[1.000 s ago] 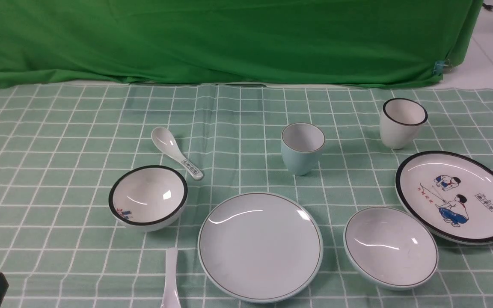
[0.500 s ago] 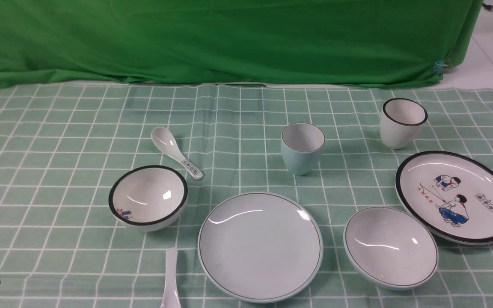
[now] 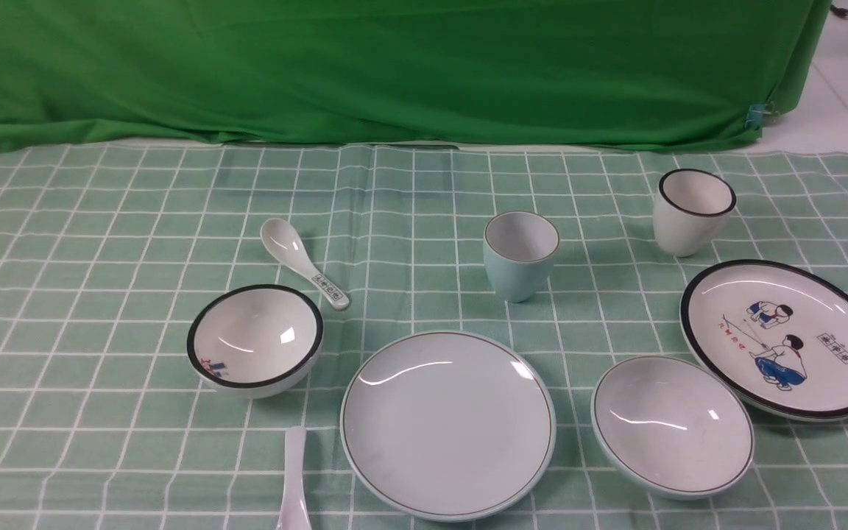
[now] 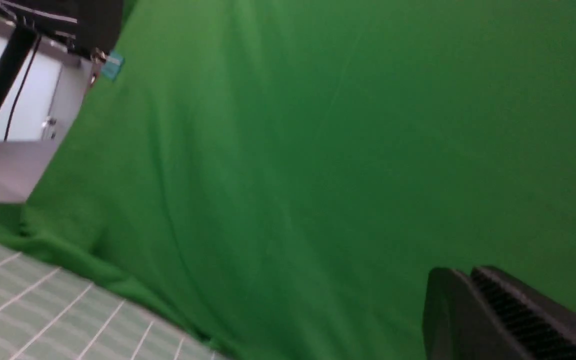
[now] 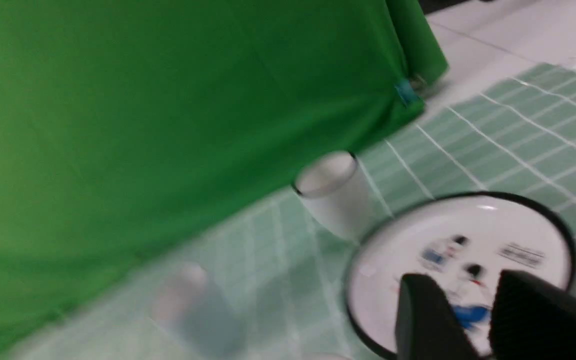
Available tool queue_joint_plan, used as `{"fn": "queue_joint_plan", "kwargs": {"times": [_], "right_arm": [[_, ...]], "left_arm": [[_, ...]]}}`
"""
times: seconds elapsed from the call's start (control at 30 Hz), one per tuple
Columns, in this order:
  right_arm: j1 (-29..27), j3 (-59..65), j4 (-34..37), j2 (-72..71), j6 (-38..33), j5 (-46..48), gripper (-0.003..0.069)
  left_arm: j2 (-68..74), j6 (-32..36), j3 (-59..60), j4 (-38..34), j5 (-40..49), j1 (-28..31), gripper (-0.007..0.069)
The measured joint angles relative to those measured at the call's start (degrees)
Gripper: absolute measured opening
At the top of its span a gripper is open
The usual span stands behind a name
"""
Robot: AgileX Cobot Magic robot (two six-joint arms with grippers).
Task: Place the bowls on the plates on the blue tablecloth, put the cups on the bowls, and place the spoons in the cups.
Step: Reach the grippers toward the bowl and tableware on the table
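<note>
Ceramic chips easily, so the right gripper [image 5: 470,285], fingers narrowly apart near the cartoon plate [image 5: 413,230], should pinch the grey bowl [image 3: 673,427] just beside that plate by its rim and centre it on the grey plate [image 3: 447,423]; the left fingers [image 4: 448,320] are shut

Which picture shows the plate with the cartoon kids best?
The front view: the round white ceramic plate with black rim and cartoon children lies whole and sharp. The right wrist view shows it blurred, partly behind the jaws of the right gripper. The left wrist view shows none of it.
</note>
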Motion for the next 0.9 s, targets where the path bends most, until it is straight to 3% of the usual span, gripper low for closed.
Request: {"fn": "queue_joint_plan", "kwargs": {"times": [0.07, 0.13, 0.33, 0.47, 0.6, 0.7, 0.8, 0.9], "right_arm": [[0.0, 0.0, 0.82, 0.0, 7.05, -5.29, 0.0239], [0.0, 0.0, 0.82, 0.0, 8.75, -7.11, 0.0239], [1.78, -1.77, -0.19, 0.11, 12.58, -8.43, 0.0238], [6.29, -12.35, -4.15, 4.24, 11.0, 6.03, 0.0195], [13.22, -28.03, -5.65, 14.52, -0.05, 25.95, 0.0105], [20.76, -40.1, -6.51, 27.8, -8.71, 44.87, 0.0041], [26.3, -46.74, -9.3, 39.35, -11.48, 56.61, 0.0027], [29.16, -50.23, -11.61, 48.48, -12.81, 61.06, 0.0024]], "left_arm": [[0.0, -5.95, -0.14, -0.05, -8.62, 0.0, 0.0017], [0.11, -8.07, -3.47, -0.44, -7.62, 0.0, 0.0017], [11.47, -8.38, -28.71, 8.15, 18.95, 0.0, 0.0017], [24.28, -6.24, -42.12, 11.76, 42.13, 0.0, 0.0017], [38.98, 2.37, -51.0, 10.2, 64.34, 0.0, 0.0017], [50.22, 9.7, -52.64, 6.79, 75.83, 0.0, 0.0017], [58.25, 14.54, -52.06, 3.97, 79.81, 0.0, 0.0015], [62.97, 16.23, -51.9, 2.84, 80.43, -1.34, 0.0005]]}}
